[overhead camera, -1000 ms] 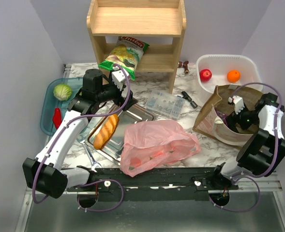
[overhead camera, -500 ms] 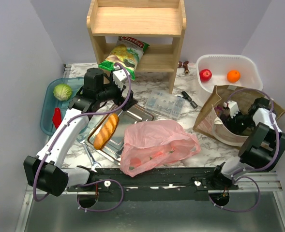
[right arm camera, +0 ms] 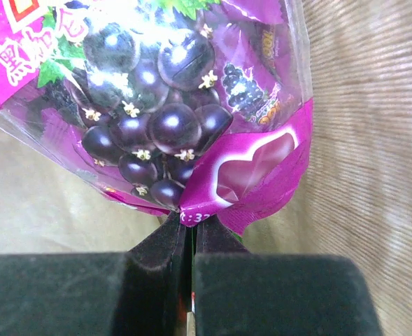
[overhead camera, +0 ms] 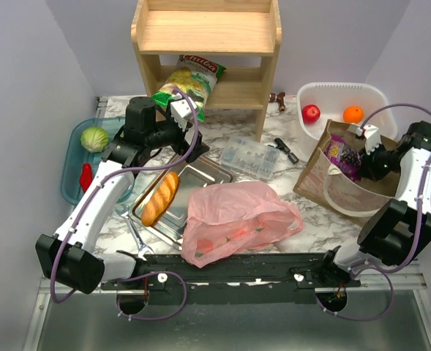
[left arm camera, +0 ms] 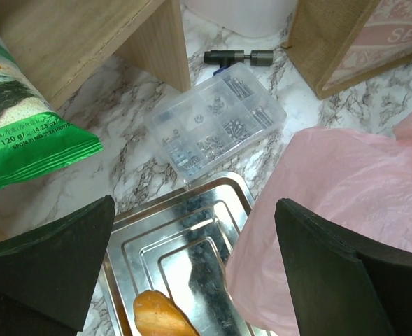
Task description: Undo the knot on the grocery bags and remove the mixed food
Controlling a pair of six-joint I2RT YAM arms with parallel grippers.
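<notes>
The right gripper (right arm camera: 189,245) pinches the purple snack packet (right arm camera: 164,105) by its near edge, packet extending straight ahead; the left gripper (left arm camera: 192,241) stands open.

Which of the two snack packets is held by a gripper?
The purple grape packet, pinched by the right gripper; the green crisp packet rests untouched on the wooden shelf.

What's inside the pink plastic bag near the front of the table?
Through the pink bag a few reddish shapes show near its front edge; the crinkled film hides what they are and anything else inside.
</notes>
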